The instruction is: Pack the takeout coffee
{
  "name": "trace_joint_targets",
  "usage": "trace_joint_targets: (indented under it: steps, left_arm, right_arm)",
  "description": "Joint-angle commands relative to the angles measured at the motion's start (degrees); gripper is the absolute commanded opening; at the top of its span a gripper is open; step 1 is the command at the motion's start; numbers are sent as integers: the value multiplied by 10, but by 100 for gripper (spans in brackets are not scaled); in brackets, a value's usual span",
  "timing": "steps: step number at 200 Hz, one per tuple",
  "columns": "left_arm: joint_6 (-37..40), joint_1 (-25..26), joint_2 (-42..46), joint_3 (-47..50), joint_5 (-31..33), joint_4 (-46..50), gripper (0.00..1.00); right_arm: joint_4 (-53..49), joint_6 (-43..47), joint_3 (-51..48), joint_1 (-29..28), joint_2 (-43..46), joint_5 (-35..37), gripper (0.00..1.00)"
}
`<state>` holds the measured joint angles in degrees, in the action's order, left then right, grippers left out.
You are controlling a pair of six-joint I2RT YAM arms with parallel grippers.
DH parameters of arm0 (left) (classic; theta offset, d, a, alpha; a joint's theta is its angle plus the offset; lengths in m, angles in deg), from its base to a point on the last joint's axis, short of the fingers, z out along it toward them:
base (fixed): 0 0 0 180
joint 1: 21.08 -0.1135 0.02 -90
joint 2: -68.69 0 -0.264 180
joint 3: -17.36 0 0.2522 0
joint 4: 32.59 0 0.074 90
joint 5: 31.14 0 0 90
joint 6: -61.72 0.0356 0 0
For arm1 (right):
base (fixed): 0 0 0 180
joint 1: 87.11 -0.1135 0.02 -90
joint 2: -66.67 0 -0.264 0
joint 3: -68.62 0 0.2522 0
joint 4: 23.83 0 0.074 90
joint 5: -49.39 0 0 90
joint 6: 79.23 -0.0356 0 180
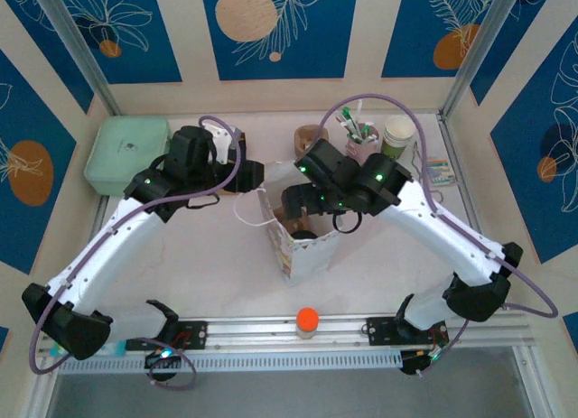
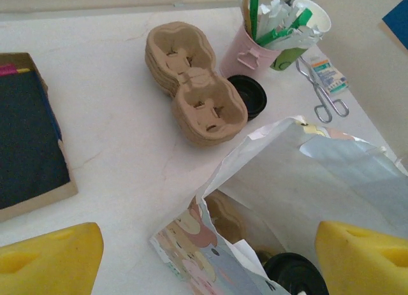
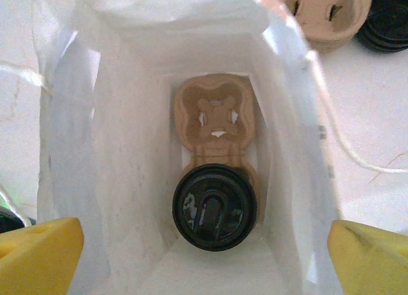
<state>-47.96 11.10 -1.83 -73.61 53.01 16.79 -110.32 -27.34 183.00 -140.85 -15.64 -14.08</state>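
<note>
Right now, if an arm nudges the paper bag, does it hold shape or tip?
Paper bag probably floppy: thin walls buckle at the mouth. Likely bottom-weighted: carrier with lidded cup sits on its floor. A high push may tip it.

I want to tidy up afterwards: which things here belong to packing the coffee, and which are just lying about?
In the job: black-lidded takeout coffee cup; brown pulp carrier holding it; white paper bag around both.
Lying about: stack of spare brown pulp carriers; small pink bucket; mint-green lidded box.
</note>
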Motion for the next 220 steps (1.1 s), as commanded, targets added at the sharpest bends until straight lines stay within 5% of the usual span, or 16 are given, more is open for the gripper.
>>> trace_joint_targets:
  steps: [1, 92, 161, 220]
  left_arm:
    - [-10, 7, 21, 8, 16, 7, 87]
    - [-45, -4, 62, 35, 22, 1, 85]
    - [-120, -102, 116, 124, -63, -59, 79]
    - [-126, -136, 132, 219, -78, -73, 75]
  right_arm:
    - [7, 13, -8, 17, 27, -17, 99]
    - [20, 16, -56, 80, 103, -15, 99]
    - [4, 17, -102, 150, 163, -20, 99]
    - [-14, -12, -203, 213, 215, -26, 99]
